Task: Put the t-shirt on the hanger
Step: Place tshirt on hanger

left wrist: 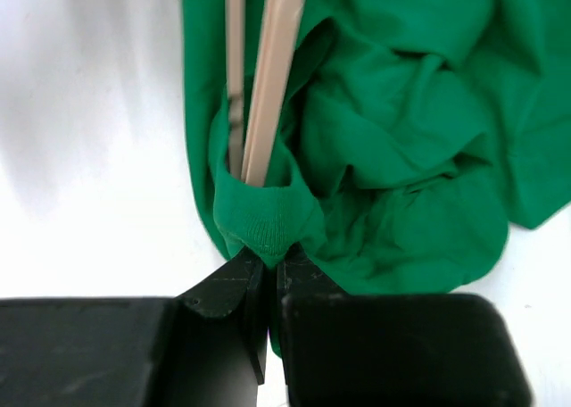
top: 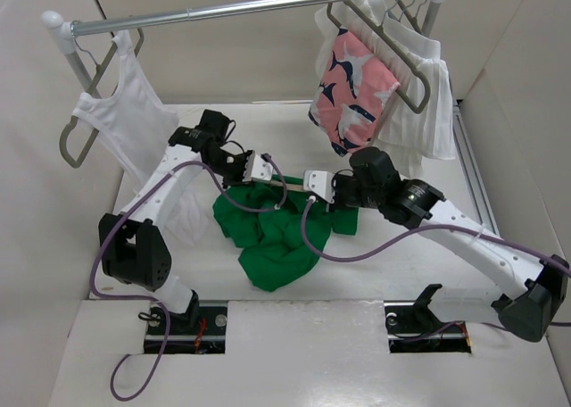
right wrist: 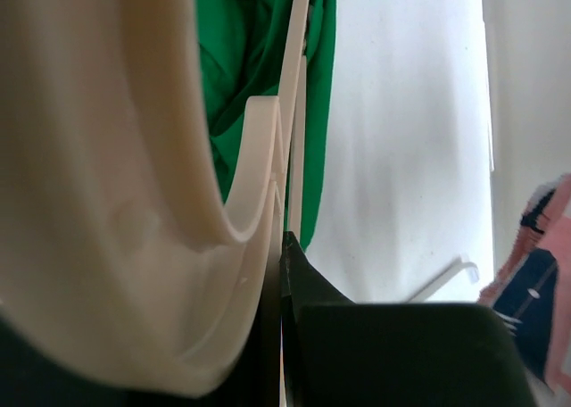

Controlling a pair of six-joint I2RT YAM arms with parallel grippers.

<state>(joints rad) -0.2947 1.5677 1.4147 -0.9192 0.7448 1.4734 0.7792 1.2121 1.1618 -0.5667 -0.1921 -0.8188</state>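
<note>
The green t-shirt (top: pixel 272 233) lies crumpled on the white table between my arms. The pale beige hanger (top: pixel 293 186) lies across its upper edge, its arms running into the shirt's ribbed collar (left wrist: pixel 263 220) in the left wrist view. My left gripper (top: pixel 260 170) is shut on that collar; in the left wrist view (left wrist: pixel 268 269) the green rib sits pinched between the black jaws. My right gripper (top: pixel 314 184) is shut on the hanger; in the right wrist view (right wrist: pixel 278 246) the hanger's curved hook (right wrist: pixel 161 184) fills the left side, with green cloth (right wrist: pixel 241 68) behind.
A metal rail (top: pixel 250 7) spans the back. A white tank top (top: pixel 125 112) hangs on a grey hanger at left. A pink patterned garment (top: pixel 355 90) and white garments (top: pixel 419 95) hang at right. Purple cables (top: pixel 321 237) loop over the shirt.
</note>
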